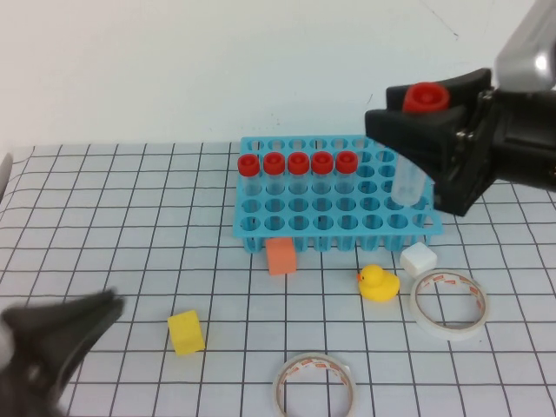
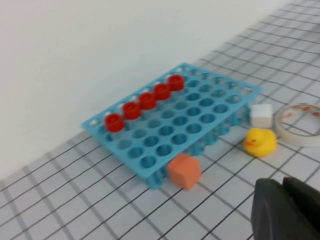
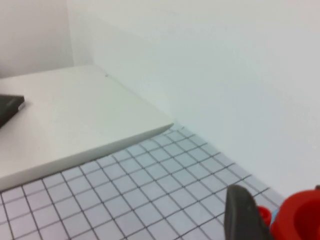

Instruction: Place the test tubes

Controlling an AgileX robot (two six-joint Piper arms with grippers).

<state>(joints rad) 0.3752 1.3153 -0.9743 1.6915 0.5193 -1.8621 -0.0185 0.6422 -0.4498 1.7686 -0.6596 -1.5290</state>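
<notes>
At lower left of the high view, the left gripper [image 1: 109,304] is clenched shut with nothing in it. Mid-frame on the gridded tabletop [image 1: 130,217] stands the blue rack [image 1: 261,234], with five red-capped tubes [image 1: 298,165] in one row toward its back. At upper right, the right gripper [image 1: 419,143] grasps a sixth tube [image 1: 408,184], upright over the rack's right end.

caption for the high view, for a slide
The right tool holds a red-capped test tube over the blue rack, right side; left tool shut at the near-left corner.
</notes>
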